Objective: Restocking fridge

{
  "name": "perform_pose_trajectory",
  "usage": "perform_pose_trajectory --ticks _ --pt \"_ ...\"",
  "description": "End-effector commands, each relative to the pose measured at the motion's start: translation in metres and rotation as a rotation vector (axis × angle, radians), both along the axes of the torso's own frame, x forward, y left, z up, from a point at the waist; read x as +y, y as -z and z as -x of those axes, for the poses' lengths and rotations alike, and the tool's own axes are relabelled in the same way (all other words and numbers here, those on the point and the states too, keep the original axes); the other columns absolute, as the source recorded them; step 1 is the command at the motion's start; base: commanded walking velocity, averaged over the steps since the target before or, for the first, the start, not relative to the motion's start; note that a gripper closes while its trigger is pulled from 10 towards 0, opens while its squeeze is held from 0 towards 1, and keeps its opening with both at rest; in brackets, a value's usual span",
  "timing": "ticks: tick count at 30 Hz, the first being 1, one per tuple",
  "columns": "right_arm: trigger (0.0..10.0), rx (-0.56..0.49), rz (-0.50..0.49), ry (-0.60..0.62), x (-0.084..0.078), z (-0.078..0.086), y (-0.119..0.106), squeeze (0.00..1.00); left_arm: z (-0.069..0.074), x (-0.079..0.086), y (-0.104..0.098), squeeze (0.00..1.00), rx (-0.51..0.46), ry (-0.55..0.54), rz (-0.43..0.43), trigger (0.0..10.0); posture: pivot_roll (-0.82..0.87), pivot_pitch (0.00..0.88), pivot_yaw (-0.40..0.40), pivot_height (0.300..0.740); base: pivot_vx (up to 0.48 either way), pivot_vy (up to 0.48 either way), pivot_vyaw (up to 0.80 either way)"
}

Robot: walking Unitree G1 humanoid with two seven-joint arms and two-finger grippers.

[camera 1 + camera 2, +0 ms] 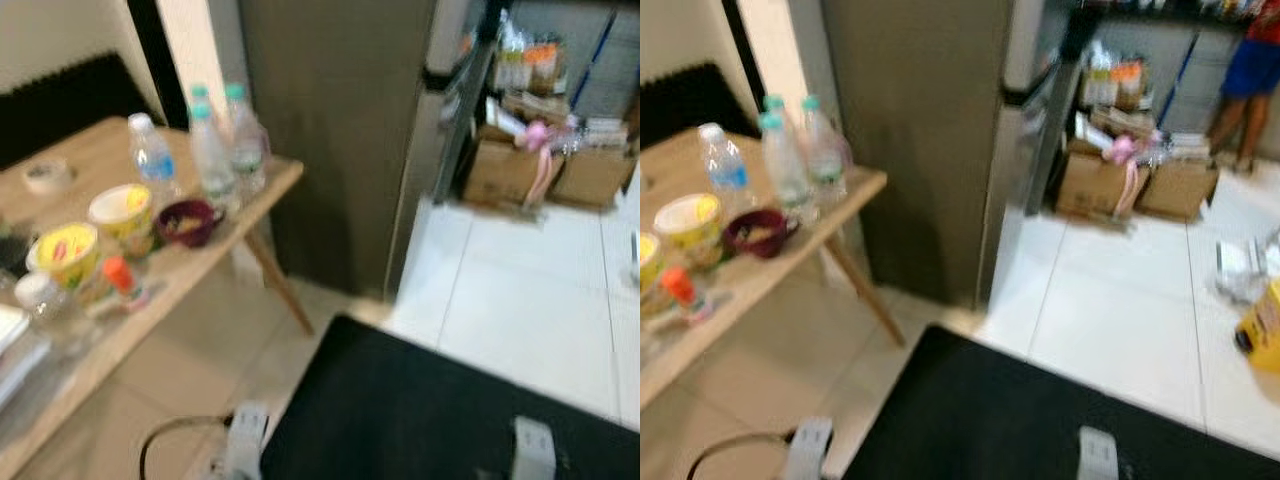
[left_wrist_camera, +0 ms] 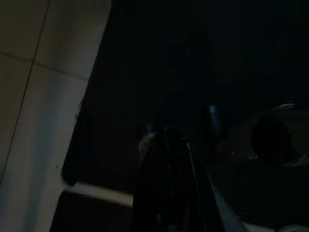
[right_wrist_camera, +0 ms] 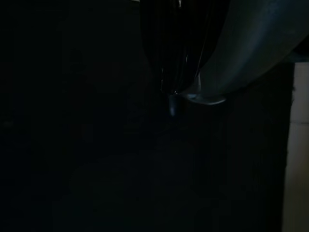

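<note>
A tall grey fridge (image 1: pixel 340 130) stands ahead, its silver front (image 1: pixel 1025 120) turned to the right. Left of it, a wooden table (image 1: pixel 270 185) carries several water bottles (image 1: pixel 212 150), two yellow cups (image 1: pixel 122 212), a maroon bowl (image 1: pixel 187 220), a small orange-capped bottle (image 1: pixel 122 278) and a tape roll (image 1: pixel 47 175). The whole scene is blurred. Both arms hang in the shade. In the dark left wrist view my left gripper (image 2: pixel 168 137) has its fingers together. My right gripper (image 3: pixel 172 92) likewise narrows to a closed tip.
A black mat (image 1: pixel 430 420) lies just before me, with my left arm and a cable (image 1: pixel 243 440) at its left. Cardboard boxes (image 1: pixel 1095 185) sit beyond the fridge. A person's legs (image 1: pixel 1240 90) stand at the far right, and a yellow container (image 1: pixel 1262 330) rests on the white tiles.
</note>
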State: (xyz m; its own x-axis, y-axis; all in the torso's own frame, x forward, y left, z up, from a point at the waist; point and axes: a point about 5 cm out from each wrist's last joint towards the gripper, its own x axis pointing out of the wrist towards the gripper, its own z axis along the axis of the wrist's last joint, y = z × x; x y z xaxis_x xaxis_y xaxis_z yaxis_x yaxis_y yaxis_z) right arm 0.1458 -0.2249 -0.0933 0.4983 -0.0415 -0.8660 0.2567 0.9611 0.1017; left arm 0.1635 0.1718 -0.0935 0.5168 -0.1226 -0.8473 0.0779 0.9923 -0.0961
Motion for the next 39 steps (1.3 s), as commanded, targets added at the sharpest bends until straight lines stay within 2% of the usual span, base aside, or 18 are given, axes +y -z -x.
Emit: perform_pose_trajectory --ticks 1,39 --pt "10.0 -0.003 -0.012 -0.028 0.0036 -0.0022 -0.0002 0.0 0.0054 0.0007 0.0024 0.0 0.023 -0.002 -0.004 10.0 -0.01 0.0 -0.023 0.74 0.0 0.0 0.78" --pt "10.0 -0.003 -0.039 -0.059 0.0084 -0.0016 0.0007 0.0 0.0048 -0.0001 0.0023 0.0 0.018 -0.027 -0.004 10.0 -0.01 0.006 -0.026 0.74 0.0 0.0 0.78"
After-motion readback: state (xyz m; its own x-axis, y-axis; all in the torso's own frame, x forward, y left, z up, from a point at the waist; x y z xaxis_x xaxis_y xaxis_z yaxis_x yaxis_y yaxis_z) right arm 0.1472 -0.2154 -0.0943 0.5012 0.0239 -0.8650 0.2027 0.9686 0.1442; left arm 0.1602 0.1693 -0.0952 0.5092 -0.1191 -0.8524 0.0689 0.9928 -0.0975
